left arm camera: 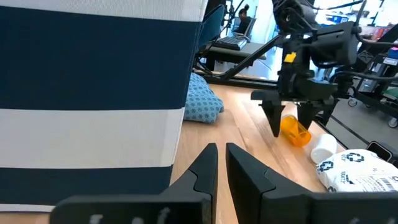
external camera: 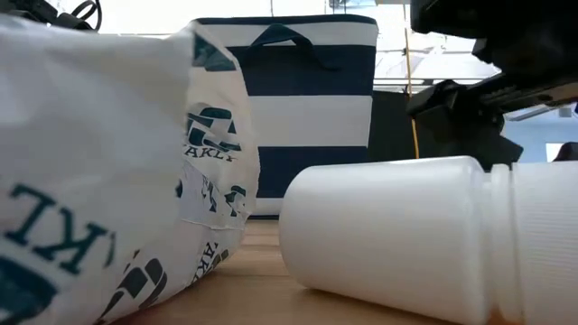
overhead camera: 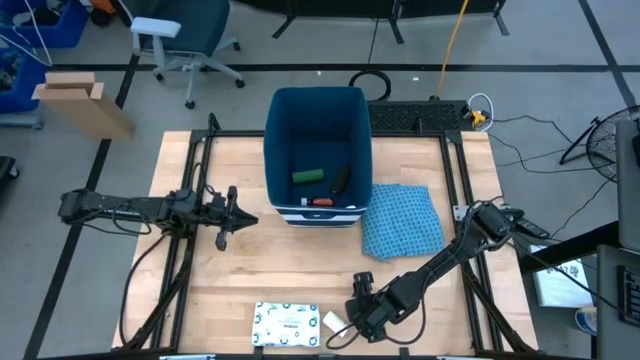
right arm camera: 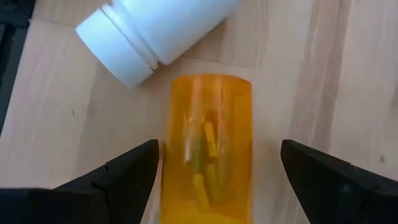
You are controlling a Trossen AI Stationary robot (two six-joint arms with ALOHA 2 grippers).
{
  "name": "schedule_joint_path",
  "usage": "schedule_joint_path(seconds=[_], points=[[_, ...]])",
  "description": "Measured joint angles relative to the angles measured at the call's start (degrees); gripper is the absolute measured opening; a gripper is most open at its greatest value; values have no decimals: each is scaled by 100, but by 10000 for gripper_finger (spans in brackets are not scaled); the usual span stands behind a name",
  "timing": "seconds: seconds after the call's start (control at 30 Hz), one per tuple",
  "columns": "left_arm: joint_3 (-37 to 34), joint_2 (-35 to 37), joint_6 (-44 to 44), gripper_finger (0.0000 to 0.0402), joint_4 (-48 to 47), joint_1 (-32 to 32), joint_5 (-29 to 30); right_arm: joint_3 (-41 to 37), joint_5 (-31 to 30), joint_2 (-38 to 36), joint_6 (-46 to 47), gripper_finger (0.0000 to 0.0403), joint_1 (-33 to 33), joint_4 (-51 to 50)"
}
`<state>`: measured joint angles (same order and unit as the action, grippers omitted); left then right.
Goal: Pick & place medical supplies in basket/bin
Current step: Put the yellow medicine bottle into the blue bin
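Note:
The orange pill bottle (right arm camera: 208, 149) lies on its side on the wooden table. My right gripper (right arm camera: 217, 165) is open and points down over it, one finger on each side, apart from it; the left wrist view shows the gripper (left arm camera: 291, 121) standing over the bottle (left arm camera: 296, 131). A white bottle (right arm camera: 155, 31) lies just beside it. The white speckled packet (overhead camera: 287, 325) lies flat near the table's front edge. The dark-blue bin (overhead camera: 318, 150) holds a green box (overhead camera: 307, 176) and a red-white tube (overhead camera: 320, 201). My left gripper (overhead camera: 248, 217) is shut and empty, left of the bin.
A blue patterned cloth (overhead camera: 402, 220) lies right of the bin. A dark item (overhead camera: 340, 178) also lies in the bin. In the low view the packet (external camera: 117, 162) and the white bottle (external camera: 424, 235) fill the foreground, with the bin (external camera: 298, 117) behind them.

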<state>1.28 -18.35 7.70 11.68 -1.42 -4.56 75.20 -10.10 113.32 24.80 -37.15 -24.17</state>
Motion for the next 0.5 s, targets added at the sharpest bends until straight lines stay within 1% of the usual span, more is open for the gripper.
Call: schedule_joint_path(seconds=[0.13, 0.23, 0.3, 0.5], points=[[0, 0, -8, 37, 2, -1, 0, -151, 270, -20, -4, 329, 80, 174], [0, 0, -89, 37, 4, 1, 2, -159, 295, -46, -2, 316, 117, 203], [1, -2, -132, 37, 4, 1, 0, -164, 425, -68, -43, 301, 167, 282], [2, 0, -135, 37, 4, 0, 0, -164, 482, -306, -318, 244, 305, 432]])
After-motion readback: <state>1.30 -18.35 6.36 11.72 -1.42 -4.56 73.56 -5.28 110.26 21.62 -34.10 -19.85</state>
